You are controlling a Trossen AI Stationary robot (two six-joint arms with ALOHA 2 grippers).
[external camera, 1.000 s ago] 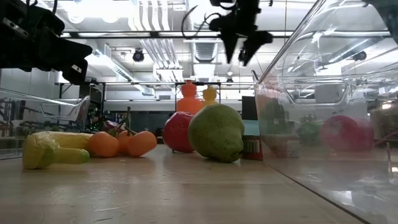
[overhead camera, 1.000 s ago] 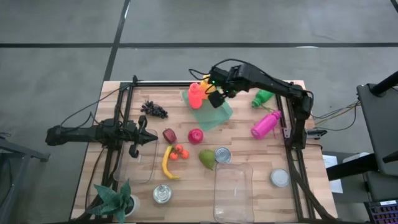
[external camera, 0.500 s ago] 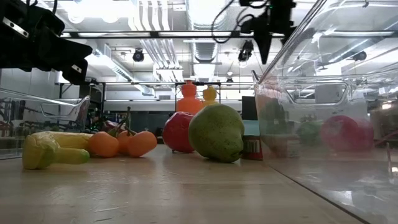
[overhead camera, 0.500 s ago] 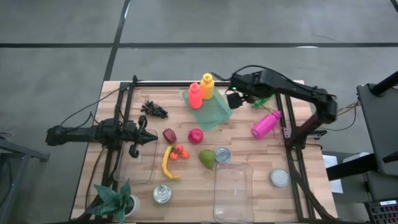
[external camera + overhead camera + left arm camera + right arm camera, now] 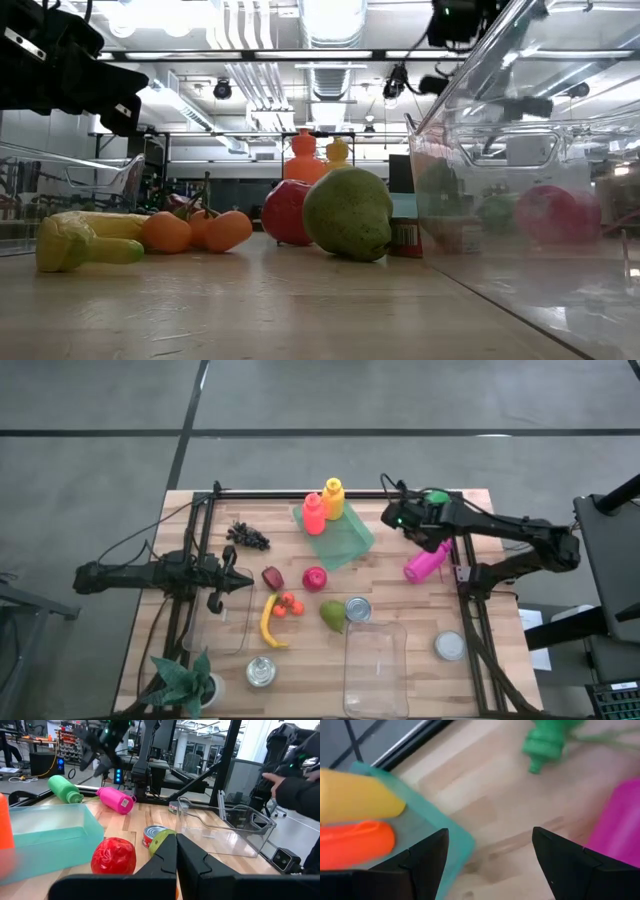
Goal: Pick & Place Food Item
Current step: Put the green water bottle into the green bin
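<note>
I see my right gripper high over the table's back edge, fingers spread wide and empty, beside the green bottle. The food sits well apart toward the middle: red apple, pear, banana. My left gripper waits pinched together near the banana.

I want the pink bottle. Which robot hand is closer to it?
Right. The right gripper is just beside the pink bottle; the left gripper is far across the table.
</note>
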